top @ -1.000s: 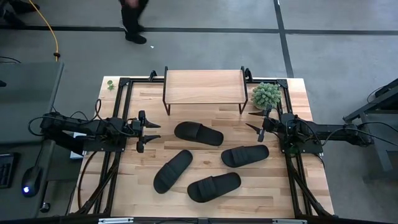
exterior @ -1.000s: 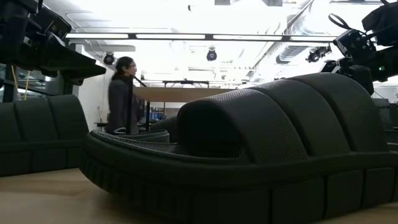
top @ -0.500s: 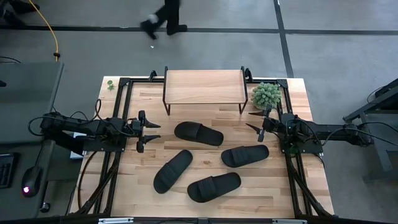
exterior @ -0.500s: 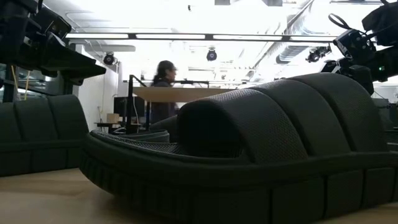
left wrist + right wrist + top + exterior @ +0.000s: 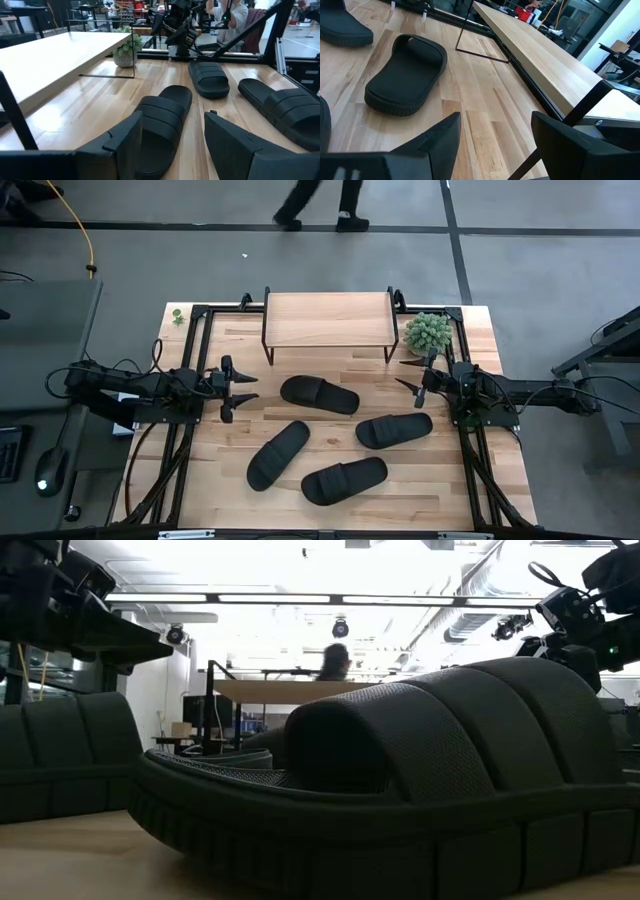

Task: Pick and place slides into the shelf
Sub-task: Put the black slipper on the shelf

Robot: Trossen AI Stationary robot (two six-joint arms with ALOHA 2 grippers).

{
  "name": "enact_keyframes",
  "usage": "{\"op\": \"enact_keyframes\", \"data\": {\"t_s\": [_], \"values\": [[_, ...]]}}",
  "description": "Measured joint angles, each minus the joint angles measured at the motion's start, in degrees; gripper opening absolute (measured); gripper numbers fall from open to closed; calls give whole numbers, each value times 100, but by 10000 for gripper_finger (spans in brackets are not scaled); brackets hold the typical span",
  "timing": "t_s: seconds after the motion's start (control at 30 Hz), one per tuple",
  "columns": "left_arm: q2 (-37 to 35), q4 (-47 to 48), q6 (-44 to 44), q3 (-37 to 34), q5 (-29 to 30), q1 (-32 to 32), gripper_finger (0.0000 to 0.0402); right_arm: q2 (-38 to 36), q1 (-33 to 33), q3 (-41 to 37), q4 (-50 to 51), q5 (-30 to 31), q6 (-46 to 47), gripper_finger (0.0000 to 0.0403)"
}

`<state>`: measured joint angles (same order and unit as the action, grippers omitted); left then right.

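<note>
Lying slides (image 5: 319, 394): four, flat mid-tabletop (image 5: 478, 480), none on shelf (image 5: 328, 319) at far edge.
Left gripper (image 5: 243, 390): left edge, fingers spread, empty.
Right gripper (image 5: 408, 373): right edge, fingers spread, empty.

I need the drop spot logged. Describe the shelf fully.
The shelf is a small low rack with a light wood rectangular top on thin black metal legs. It stands upright at the table's far edge, its top bare, a small green plant beside it. Neither claw touches it, and all four slides lie apart from it.
</note>
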<state>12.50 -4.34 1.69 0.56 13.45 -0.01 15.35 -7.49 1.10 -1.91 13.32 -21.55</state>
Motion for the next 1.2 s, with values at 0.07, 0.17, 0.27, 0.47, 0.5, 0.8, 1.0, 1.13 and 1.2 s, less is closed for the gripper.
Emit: {"op": "enact_keyframes", "data": {"t_s": [0.07,0.17,0.27,0.47,0.5,0.8,1.0,1.13,1.2], "values": [[1,-64,2,0,14,0,198,0,0,0,0,0,15,234],[1,-322,2,1,33,0,198,2,0,0,0,-2,99,234],[1,-680,-2,0,52,0,198,1,2,0,0,-1,63,234],[1,-909,235,2,79,0,198,1,1,0,0,-2,54,234],[1,-894,405,2,73,0,198,2,1,0,0,-2,63,234],[1,-922,1098,0,453,0,198,0,0,0,-7,-524,2390,234],[1,-922,1062,0,567,2,198,0,0,0,11,-325,2660,234],[1,-924,1012,0,1093,0,198,2,1,0,89,-330,2857,234],[1,-924,1037,0,1647,2,198,1,1,0,90,-330,2864,234]]}}
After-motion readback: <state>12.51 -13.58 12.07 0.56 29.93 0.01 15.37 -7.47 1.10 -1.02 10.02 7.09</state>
